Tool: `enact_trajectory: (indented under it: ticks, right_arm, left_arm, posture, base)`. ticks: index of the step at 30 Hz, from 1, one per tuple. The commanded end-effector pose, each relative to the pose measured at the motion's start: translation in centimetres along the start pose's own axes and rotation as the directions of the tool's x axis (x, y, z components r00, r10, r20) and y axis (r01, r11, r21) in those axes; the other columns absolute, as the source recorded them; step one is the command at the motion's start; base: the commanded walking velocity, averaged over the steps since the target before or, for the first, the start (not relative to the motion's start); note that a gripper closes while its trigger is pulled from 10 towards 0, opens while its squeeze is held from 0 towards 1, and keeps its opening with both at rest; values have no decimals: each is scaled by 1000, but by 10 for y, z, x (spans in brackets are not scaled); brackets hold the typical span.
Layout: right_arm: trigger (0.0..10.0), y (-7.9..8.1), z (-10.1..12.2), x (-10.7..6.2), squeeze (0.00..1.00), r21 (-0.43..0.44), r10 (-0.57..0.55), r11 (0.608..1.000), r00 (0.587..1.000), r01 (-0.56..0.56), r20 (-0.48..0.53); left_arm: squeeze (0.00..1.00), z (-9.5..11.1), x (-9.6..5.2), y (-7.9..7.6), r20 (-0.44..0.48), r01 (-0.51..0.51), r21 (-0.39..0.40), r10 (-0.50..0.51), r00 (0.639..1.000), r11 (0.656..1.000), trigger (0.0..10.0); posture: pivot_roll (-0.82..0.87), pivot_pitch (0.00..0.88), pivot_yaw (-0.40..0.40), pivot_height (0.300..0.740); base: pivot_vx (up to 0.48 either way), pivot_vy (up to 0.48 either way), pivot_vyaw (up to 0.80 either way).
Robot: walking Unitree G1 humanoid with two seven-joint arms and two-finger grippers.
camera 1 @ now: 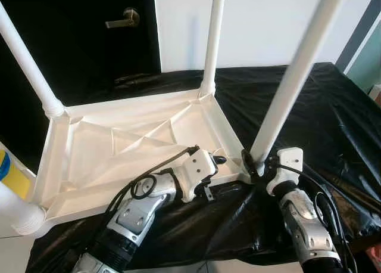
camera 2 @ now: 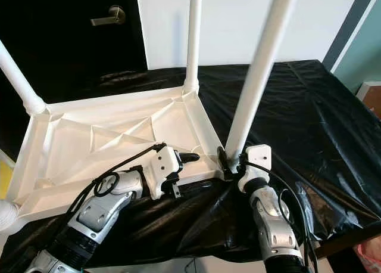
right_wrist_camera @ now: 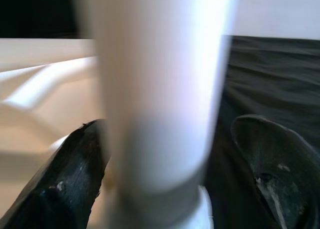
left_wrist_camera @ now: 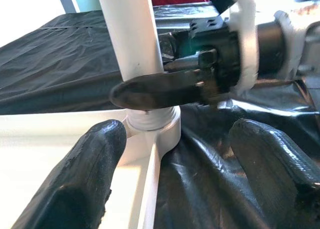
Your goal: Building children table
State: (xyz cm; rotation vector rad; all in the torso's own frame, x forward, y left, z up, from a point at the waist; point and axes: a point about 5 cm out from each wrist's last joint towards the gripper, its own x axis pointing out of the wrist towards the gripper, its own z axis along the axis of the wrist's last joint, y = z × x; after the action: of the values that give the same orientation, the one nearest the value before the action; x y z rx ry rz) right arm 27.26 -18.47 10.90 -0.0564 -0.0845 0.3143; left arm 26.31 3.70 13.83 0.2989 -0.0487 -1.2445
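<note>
A white children's table (camera 1: 89, 160) lies upside down on a black cloth, its legs pointing up. My right gripper (camera 1: 255, 164) straddles the base of the near right leg (camera 1: 292, 76), where it meets the corner socket. In the right wrist view one finger (right_wrist_camera: 75, 179) touches that leg (right_wrist_camera: 160, 89) and the other finger (right_wrist_camera: 275, 164) stands a little off it. My left gripper (camera 1: 215, 164) is open just left of that corner, over the table's near rim. In the left wrist view its fingers (left_wrist_camera: 75, 184) frame the socket (left_wrist_camera: 155, 126).
Three more white legs stand at the far corner (camera 1: 213, 40), the far left (camera 1: 27, 64) and the near left (camera 1: 18, 207). The black cloth (camera 1: 321, 106) spreads to the right. A dark door with a lever handle (camera 1: 123, 18) is behind. A yellow and blue object (camera 1: 9, 174) is at the left edge.
</note>
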Motion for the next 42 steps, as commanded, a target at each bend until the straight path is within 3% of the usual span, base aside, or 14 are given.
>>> enact_trajectory:
  ticks: [1, 9, 10, 11, 13, 22, 28, 29, 30, 35, 38, 42]
  right_arm:
    - [10000, -2, 3, -2, 0, 5, 110, 994, 994, -110, 4]
    - [10000, -11, 3, 9, 0, -47, 282, 958, 958, -285, -49]
    - [8471, -13, 3, 12, 0, -55, 298, 952, 953, -302, -59]
    - [8471, -13, 3, 12, 0, -55, 298, 952, 953, -302, -59]
    - [0, -15, 2, 20, 0, -73, 323, 942, 943, -329, -76]
    - [0, -16, 2, 24, 0, -81, 345, 933, 935, -351, -84]
    - [235, -16, -5, 19, 0, -38, 350, 934, 932, -355, -97]
    - [7608, -16, -6, 17, 0, -28, 339, 939, 936, -343, -96]
    - [10000, -15, -6, 16, 0, -24, 325, 944, 942, -328, -87]
    - [10000, -13, -7, 14, 0, -25, 286, 957, 956, -288, -72]
    - [10000, -9, -14, 13, 0, -51, 95, 994, 991, -100, -89]
    - [10000, -9, -17, 12, 0, -61, 6, 998, 995, -12, -98]
  left_arm:
    - [0, -2, -1, 2, -19, 9, 17, -9, 1000, 1000, 10000]
    - [0, -1, 2, 4, -15, 11, 22, -11, 1000, 1000, 10000]
    - [0, 0, 3, 4, -14, 11, 23, -10, 1000, 1000, 10000]
    - [0, 0, 3, 4, -14, 11, 23, -10, 1000, 1000, 10000]
    - [0, 1, 4, 4, -10, 10, 26, -9, 1000, 1000, 10000]
    - [0, 1, 4, 4, -7, 3, 28, -3, 1000, 1000, 10000]
    - [0, 0, 3, 2, -4, -10, 19, 10, 1000, 1000, 10000]
    - [0, 0, 3, 1, -4, -11, 16, 11, 1000, 1000, 10000]
    - [0, 0, 3, 1, -5, -11, 14, 11, 1000, 1000, 10000]
    - [0, -2, 3, 0, -13, -21, 25, 21, 1000, 999, 10000]
    - [0, -3, 5, -3, -11, -22, 19, 22, 1000, 1000, 10000]
    - [0, -5, 5, -4, -18, -22, 33, 22, 1000, 999, 10000]
  posture:
    - [-53, 0, 8, 740]
    - [-50, 0, 5, 740]
    - [-49, 0, 4, 740]
    - [-49, 0, 4, 740]
    - [-42, 0, -3, 740]
    - [-30, 0, -15, 740]
    - [-27, 0, -28, 740]
    - [-29, 0, -27, 740]
    - [-29, 0, -27, 740]
    - [-33, 0, -29, 740]
    - [-41, 0, -24, 740]
    - [-42, 0, -21, 740]
  base:
    - [0, 0, 0]
    - [0, 0, 0]
    - [0, 0, 0]
    - [0, 0, 0]
    - [0, 0, 0]
    - [0, 0, 0]
    - [0, 0, 0]
    - [0, 0, 0]
    - [0, 0, 0]
    - [0, 0, 0]
    - [0, 0, 0]
    - [0, 0, 0]
